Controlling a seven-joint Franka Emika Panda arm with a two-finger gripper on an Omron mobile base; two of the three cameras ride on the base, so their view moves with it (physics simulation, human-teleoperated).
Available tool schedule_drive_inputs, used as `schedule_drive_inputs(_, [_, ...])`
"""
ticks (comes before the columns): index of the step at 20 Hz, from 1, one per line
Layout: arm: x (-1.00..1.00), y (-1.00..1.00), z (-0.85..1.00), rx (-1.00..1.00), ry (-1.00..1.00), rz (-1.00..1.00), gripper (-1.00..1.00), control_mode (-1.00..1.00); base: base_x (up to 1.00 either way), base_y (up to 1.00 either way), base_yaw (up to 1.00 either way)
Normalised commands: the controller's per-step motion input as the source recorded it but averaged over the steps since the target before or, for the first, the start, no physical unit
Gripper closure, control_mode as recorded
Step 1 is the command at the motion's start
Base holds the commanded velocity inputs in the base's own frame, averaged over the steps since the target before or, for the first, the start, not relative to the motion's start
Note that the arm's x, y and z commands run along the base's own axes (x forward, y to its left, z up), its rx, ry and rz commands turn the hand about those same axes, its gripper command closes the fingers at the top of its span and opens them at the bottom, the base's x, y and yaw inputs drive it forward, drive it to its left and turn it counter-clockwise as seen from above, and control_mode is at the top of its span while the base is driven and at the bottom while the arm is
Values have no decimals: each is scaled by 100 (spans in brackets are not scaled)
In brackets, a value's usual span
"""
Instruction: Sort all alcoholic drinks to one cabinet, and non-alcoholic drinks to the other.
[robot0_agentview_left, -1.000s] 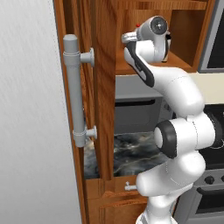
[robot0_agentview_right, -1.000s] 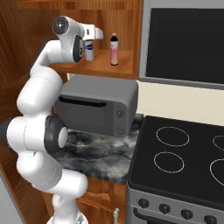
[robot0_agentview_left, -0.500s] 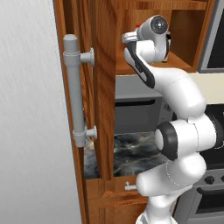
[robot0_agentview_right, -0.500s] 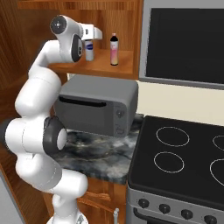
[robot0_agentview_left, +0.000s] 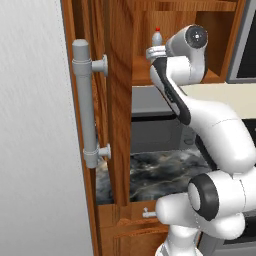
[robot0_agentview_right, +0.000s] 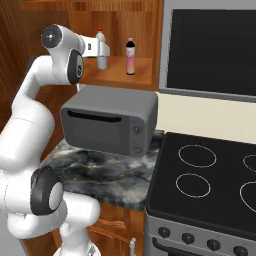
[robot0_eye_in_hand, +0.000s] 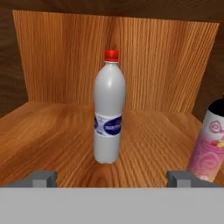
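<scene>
Cabinet (robot0_agentview_left: 120, 100) open, reddish-brown wood, door swung out at left with grey bar handle (robot0_agentview_left: 85, 105). Grey microwave (robot0_agentview_right: 110, 120) on marble counter (robot0_agentview_right: 107, 172) below cabinet shelf. White bottle (robot0_eye_in_hand: 108, 109) upright mid-shelf, red cap, blue band label, writing too blurred to read. Pink bottle (robot0_eye_in_hand: 210, 144) upright just to its right, apart, dark neck, label print illegible. Gripper (robot0_eye_in_hand: 111, 177) jaws spread wide, empty, facing white bottle, not touching.

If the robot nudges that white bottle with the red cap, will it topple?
Probably: the white bottle stands tall and narrow on the smooth cabinet shelf, so a high push could tip it. Its rounded sides look slippery. The pink bottle beside it might get knocked.
</scene>
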Motion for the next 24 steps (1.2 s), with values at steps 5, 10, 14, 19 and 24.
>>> schedule_drive_inputs(5, [-100,0,-53,2,6,-3,-100,-100,0,0,0])
schedule_drive_inputs(10, [-100,0,-64,0,20,-9,-100,-100,0,0,0])
schedule_drive_inputs(14, [-100,0,-96,0,18,-7,-100,-100,0,0,0])
schedule_drive_inputs(19, [-92,-4,-89,1,23,-4,-100,-100,0,0,0])
schedule_drive_inputs(24, [-28,-25,-63,7,20,0,-100,-100,0,0,0])
